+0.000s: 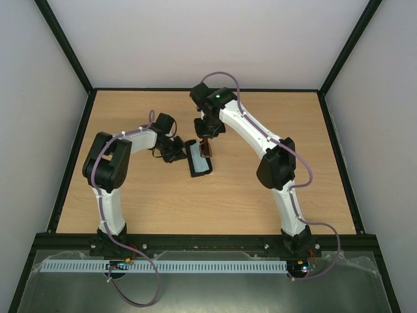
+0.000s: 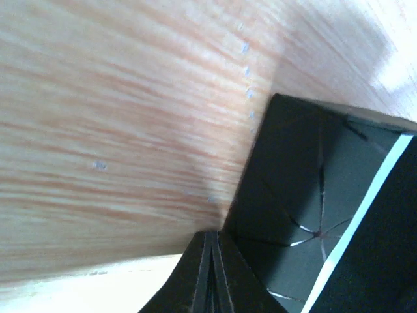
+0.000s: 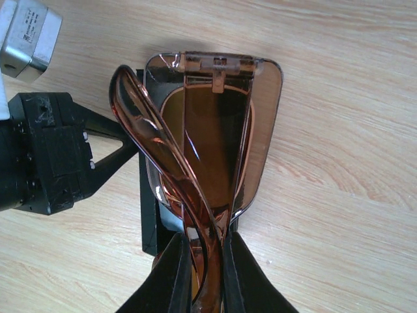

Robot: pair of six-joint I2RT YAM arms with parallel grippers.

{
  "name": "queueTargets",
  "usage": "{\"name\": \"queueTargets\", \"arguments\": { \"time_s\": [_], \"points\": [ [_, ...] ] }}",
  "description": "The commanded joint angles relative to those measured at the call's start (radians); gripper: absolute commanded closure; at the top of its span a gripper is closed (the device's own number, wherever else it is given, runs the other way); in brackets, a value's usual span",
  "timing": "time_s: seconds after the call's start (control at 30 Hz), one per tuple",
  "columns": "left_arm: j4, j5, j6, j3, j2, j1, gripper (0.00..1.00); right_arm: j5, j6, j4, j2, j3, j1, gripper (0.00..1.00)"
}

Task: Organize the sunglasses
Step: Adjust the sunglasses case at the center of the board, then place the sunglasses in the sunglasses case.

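The sunglasses (image 3: 215,130), brown with amber lenses and folded temples, hang lens-end down from my right gripper (image 3: 206,238), which is shut on them. In the top view the sunglasses (image 1: 207,150) are held by the right gripper (image 1: 207,138) just over the right edge of the open black case (image 1: 192,158). A light blue cloth (image 1: 201,164) lies inside the case. My left gripper (image 1: 177,151) is at the case's left side. In the left wrist view it (image 2: 212,244) is shut, pinching the edge of the case wall (image 2: 293,169). The case (image 3: 148,222) shows behind the glasses.
The wooden table (image 1: 273,202) is ringed by a black frame and white walls. The left gripper's body (image 3: 52,156) is close to the left of the sunglasses. A light blue strip (image 2: 365,208) runs along the case's inside.
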Motion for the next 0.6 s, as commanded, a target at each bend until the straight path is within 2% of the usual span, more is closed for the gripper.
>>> {"name": "queueTargets", "arguments": {
  "time_s": [0.0, 0.23, 0.57],
  "points": [
    [-0.073, -0.031, 0.04, 0.041, 0.028, 0.011, 0.98, 0.028, -0.015, -0.046, 0.047, 0.04, 0.024, 0.99],
    [-0.073, -0.014, 0.057, -0.006, -0.011, 0.027, 0.98, 0.021, 0.039, 0.005, 0.069, -0.014, 0.038, 0.99],
    [-0.065, 0.009, 0.068, -0.016, -0.011, 0.034, 0.98, 0.081, 0.029, 0.03, 0.154, 0.001, 0.043, 0.99]
  ]
}}
